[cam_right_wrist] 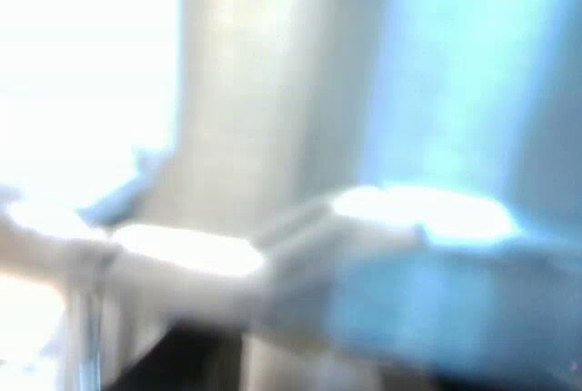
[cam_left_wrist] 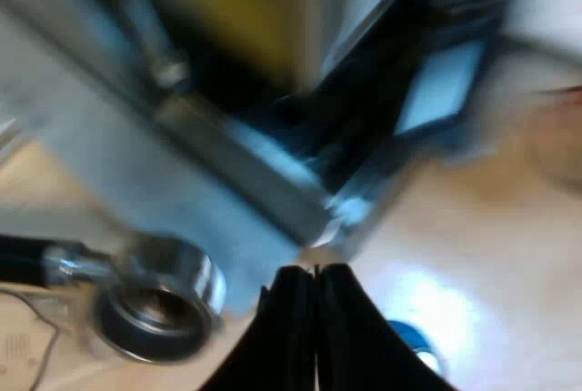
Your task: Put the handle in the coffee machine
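Lying loose near the machine (cam_left_wrist: 209,164), shiny metal holder (cam_left_wrist: 159,305), dark handle (cam_left_wrist: 23,259)

Machine (cam_left_wrist: 227,164): standing on the tabletop (cam_left_wrist: 509,255).
Holder (cam_left_wrist: 159,305): lying loose on the tabletop, its bowl just beside the corner of the Machine base.

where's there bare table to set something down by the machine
Bare wood table lies past the blue object, bordered by the base corner of the espresso machine. It is crowded on the other side of the left gripper: the metal holder lies close to the machine.
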{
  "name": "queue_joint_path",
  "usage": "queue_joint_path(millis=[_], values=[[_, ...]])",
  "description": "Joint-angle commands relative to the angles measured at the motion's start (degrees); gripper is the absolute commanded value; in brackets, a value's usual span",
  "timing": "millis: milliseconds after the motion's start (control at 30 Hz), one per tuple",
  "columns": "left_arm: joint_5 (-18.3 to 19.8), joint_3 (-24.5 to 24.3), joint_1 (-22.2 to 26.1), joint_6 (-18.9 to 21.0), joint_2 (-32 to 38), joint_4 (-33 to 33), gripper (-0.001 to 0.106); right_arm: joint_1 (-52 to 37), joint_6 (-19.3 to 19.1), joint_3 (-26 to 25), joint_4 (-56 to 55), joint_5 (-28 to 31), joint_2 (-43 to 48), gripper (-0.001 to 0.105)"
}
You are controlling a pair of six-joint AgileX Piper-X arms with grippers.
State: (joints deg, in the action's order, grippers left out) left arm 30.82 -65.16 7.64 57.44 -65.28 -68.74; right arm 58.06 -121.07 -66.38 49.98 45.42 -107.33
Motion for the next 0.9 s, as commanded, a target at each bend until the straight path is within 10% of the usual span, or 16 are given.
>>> queue_joint_path(millis=[33,433,900], values=[[-0.5,-0.1,3.8,-1.4,0.5,0.5,0.001,0.2,-3.4,-3.4,7.9,-2.4,9.0,0.037],[2.6,-0.1,15.9,-6.3,0.5,-0.1,0.001,4.2,-0.1,-3.1,-1.6,-1.9,9.0,0.037],[4.3,-0.1,15.9,-6.3,1.5,-0.4,0.001,7.0,17.5,-3.1,-28.0,-0.5,9.4,0.037]])
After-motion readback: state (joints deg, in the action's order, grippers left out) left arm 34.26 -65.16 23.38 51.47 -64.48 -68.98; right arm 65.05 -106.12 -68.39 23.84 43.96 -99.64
